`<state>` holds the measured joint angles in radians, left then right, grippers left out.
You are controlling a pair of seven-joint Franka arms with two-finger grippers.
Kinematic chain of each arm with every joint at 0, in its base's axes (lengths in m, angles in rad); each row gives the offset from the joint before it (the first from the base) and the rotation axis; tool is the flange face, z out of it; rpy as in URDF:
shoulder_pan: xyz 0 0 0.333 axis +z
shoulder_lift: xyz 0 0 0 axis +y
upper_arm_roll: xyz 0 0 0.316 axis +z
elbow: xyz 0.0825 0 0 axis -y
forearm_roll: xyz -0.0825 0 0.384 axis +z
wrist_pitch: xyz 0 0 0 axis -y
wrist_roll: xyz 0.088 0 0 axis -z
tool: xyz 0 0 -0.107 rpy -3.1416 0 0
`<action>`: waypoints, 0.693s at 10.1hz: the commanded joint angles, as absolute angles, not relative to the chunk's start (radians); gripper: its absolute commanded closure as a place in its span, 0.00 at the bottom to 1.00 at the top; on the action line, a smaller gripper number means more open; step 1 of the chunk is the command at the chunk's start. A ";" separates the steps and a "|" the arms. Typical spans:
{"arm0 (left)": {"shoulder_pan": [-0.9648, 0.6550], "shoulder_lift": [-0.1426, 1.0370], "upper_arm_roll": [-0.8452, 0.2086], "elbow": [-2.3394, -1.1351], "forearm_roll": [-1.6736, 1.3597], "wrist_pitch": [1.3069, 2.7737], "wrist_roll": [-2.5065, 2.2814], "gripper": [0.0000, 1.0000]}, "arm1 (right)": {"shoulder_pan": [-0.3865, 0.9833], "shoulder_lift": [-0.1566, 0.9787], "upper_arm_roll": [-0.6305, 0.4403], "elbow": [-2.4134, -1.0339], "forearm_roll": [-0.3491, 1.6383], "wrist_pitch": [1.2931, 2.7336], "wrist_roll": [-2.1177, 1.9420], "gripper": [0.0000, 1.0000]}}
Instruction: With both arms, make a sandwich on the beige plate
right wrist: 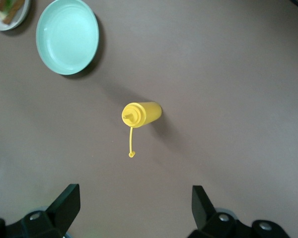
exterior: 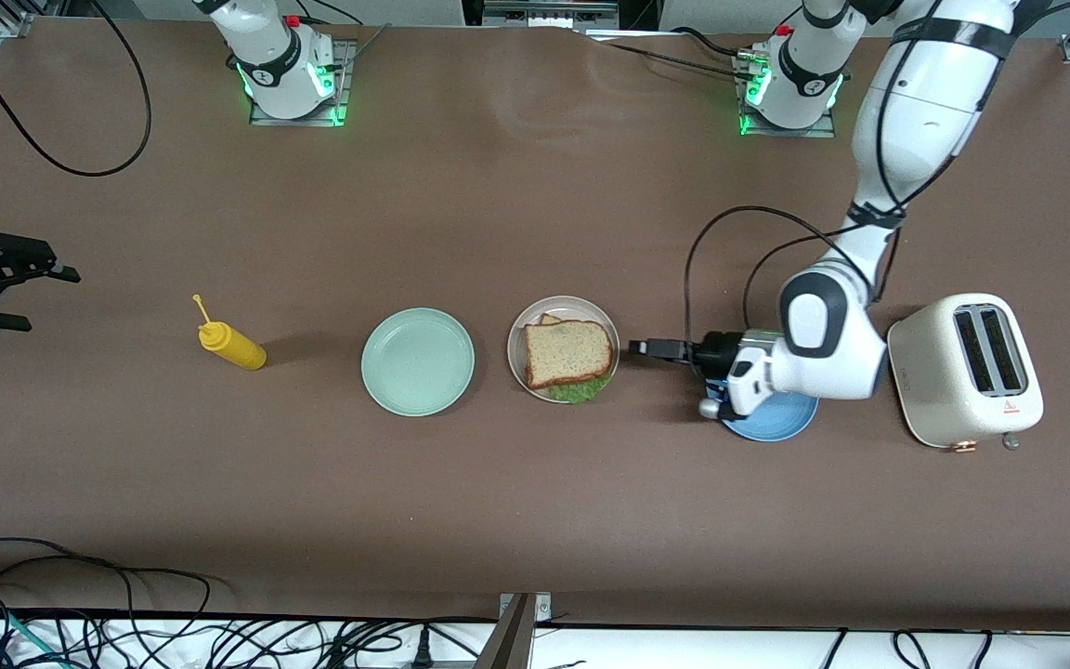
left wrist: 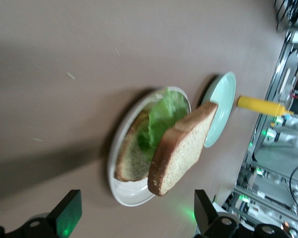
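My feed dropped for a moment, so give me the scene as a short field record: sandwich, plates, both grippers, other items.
sandwich: on the beige plate; top slice over lettuce and bottom slice
left gripper: open, empty, beside the beige plate toward the left arm's end
right gripper: open, empty, waiting at the right arm's end
mint-green plate: beside the beige plate
blue plate: under the left arm
mustard bottle: upright
toaster: beside the blue plate

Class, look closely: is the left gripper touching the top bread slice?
Apart. The left wrist view shows bare table between the left gripper and top bread slice.
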<state>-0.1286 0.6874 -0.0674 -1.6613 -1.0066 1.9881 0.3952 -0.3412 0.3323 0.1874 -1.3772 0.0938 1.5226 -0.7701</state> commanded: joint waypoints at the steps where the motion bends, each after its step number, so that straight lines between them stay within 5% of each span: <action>1: -0.104 0.504 -0.021 -1.687 -0.741 1.962 0.405 0.00 | -0.299 0.275 0.184 -1.404 0.020 1.514 -0.536 0.00; 3: -0.085 0.328 -0.021 -1.715 -0.353 1.962 0.390 0.00 | -0.232 0.227 0.169 -1.404 -0.017 1.476 -0.371 0.00; 7: -0.021 -0.004 -0.025 -1.790 -0.067 1.805 0.390 0.00 | -0.057 0.135 0.011 -1.436 -0.052 1.416 -0.074 0.00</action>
